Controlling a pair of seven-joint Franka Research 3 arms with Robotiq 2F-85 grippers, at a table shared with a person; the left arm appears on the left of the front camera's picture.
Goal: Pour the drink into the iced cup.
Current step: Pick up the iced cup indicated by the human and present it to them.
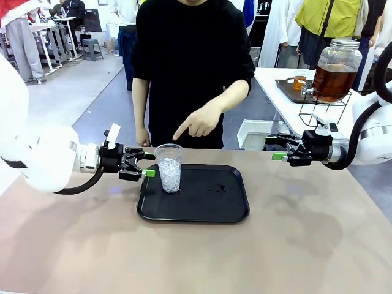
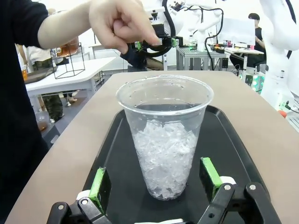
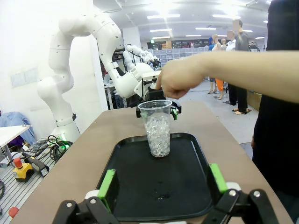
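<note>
The iced cup stands upright on the black tray, straight ahead of the left claw and just beyond its fingertips. In the left wrist view its base sits centred between the 2 green pads, touching neither. That claw is spread wide and holds nothing. The cup's long axis is vertical and crosses the claw's level reach, so a side grip looks natural. The right claw, also wide open and empty, hovers well apart from the cup, across the tray, so the left is the nearer of the 2. A person's hand points down just above the rim. A jar of brown drink stands on a separate surface behind the right claw.
</note>
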